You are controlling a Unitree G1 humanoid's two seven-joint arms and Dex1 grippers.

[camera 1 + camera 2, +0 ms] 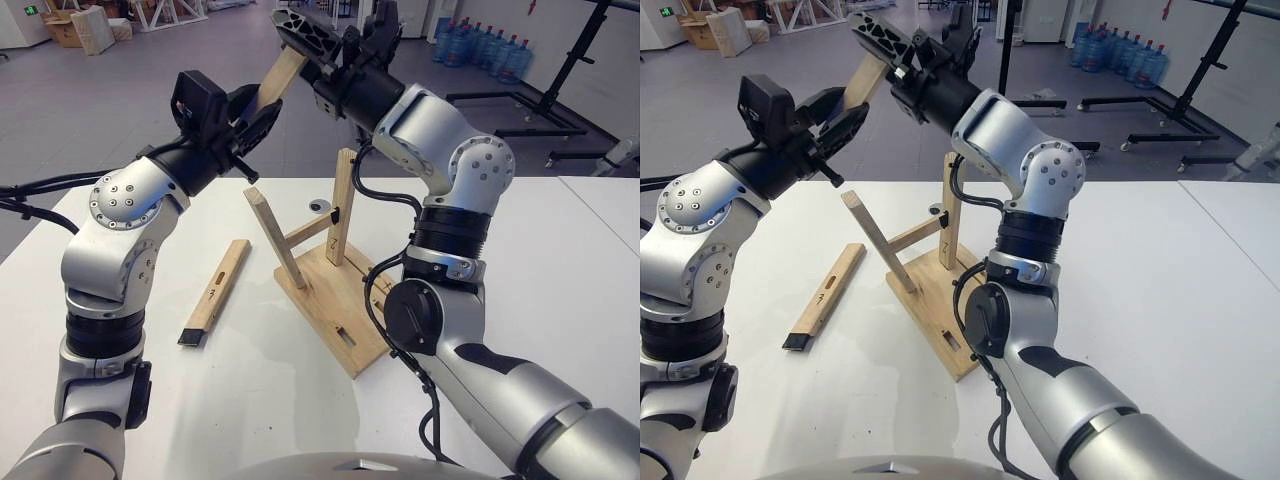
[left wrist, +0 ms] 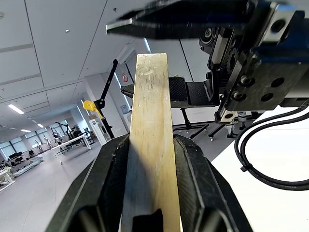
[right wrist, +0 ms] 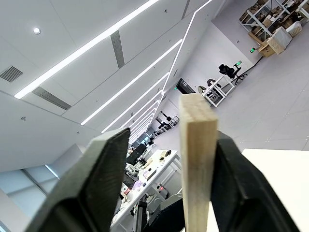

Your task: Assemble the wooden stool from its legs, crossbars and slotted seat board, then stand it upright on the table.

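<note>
The left tool (image 2: pixel 152 145) grips a pale wooden leg (image 1: pixel 280 78) held in the air. The right tool (image 3: pixel 170 145) straddles its far end, fingers apart. Below both tools, the flat slotted wooden seat board (image 1: pixel 340 310) carries two upright legs (image 1: pixel 343 205) joined by a crossbar (image 1: pixel 308 232). A loose slotted leg (image 1: pixel 218 288) lies on the white worktop (image 1: pixel 560 260). Roughly half remains, I judge.

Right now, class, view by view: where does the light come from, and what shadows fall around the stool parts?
Left eye view: even overhead light; the seat board and loose leg cast only faint shadows on the table. Left wrist view: the held leg is lit, the left claw around it dark. Right wrist view: bright ceiling strips backlight the right claw.
</note>
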